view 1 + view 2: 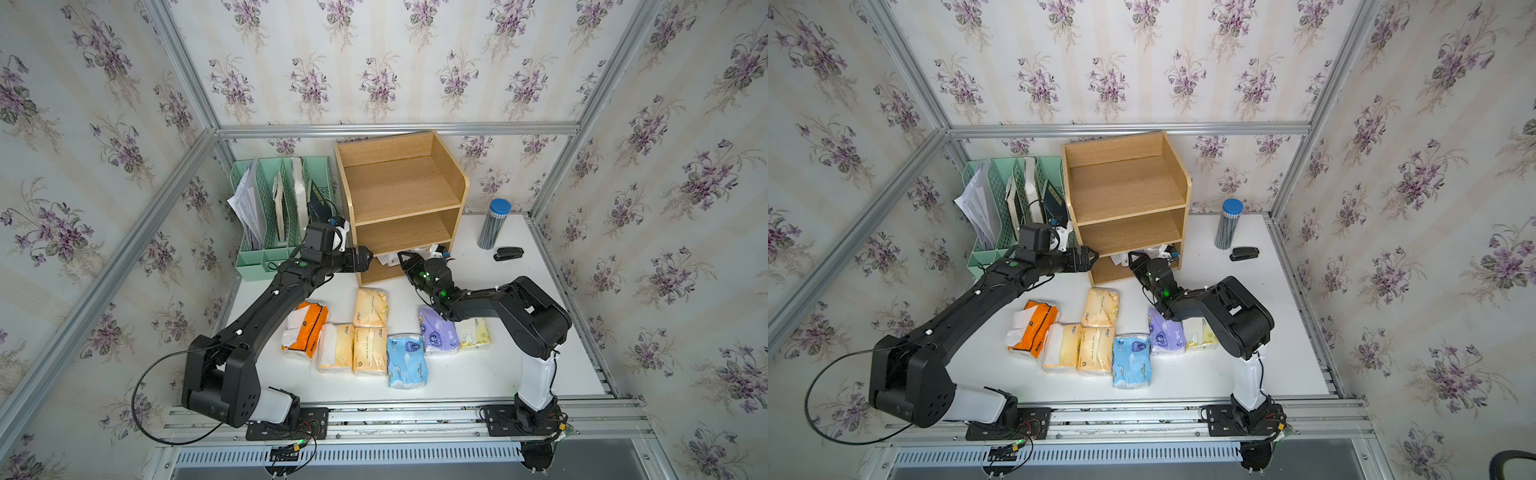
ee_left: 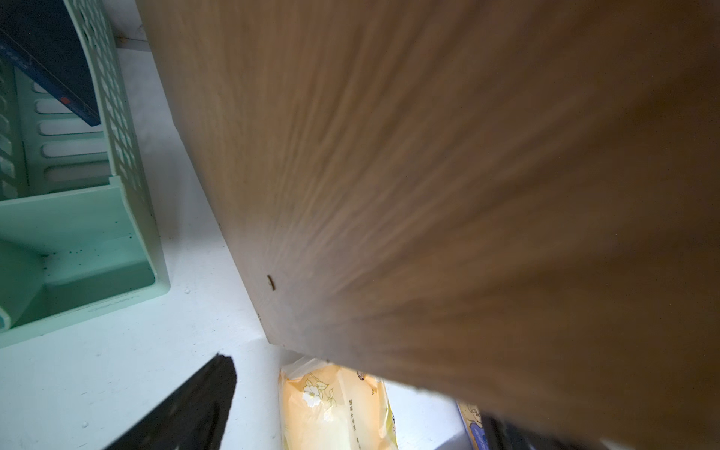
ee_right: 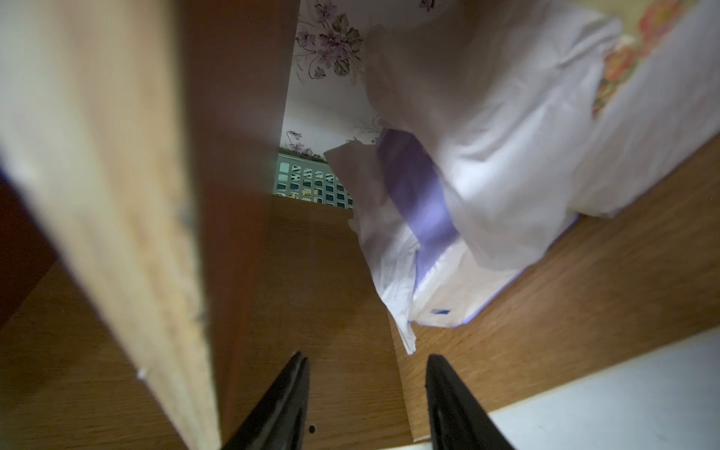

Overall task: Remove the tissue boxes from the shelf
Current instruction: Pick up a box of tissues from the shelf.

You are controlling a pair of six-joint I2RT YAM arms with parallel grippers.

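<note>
You have the white table (image 1: 478, 374) with the wooden three-tier shelf (image 1: 399, 183) standing at its back. The mint green file organizer (image 1: 266, 199) stands just beside the shelf's left panel, with papers in its slots.

Your left gripper (image 1: 368, 257) is at the front edge of the shelf's left panel, level with the bottom tier. Its jaws are spread wide and hold nothing. Your right gripper (image 3: 366, 405) is at the mouth of the shelf's bottom tier with its fingers partly spread. Only the tier's wooden floor shows in the gap, so it grips nothing.

Inside that tier the shelved purple pack (image 3: 420, 202) lies just ahead of the right gripper, its loose white wrapper end close to the fingertips but apart from them. The shelved white-yellow pack (image 3: 643, 117) seems to rest on top of it, though the wrist view is blurred there.

Seven packs lie on the table in front of the shelf:
- the orange pack (image 1: 305, 328)
- three cream-yellow packs (image 1: 371, 306) (image 1: 336, 347) (image 1: 370, 351)
- the light blue pack (image 1: 405, 359)
- the purple pack (image 1: 436, 336)
- the white-yellow pack (image 1: 476, 332), partly under the right arm

To the right of the shelf stands the blue-capped striped cylinder (image 1: 493, 224), and the black stapler (image 1: 508, 253) is just in front of it.
</note>
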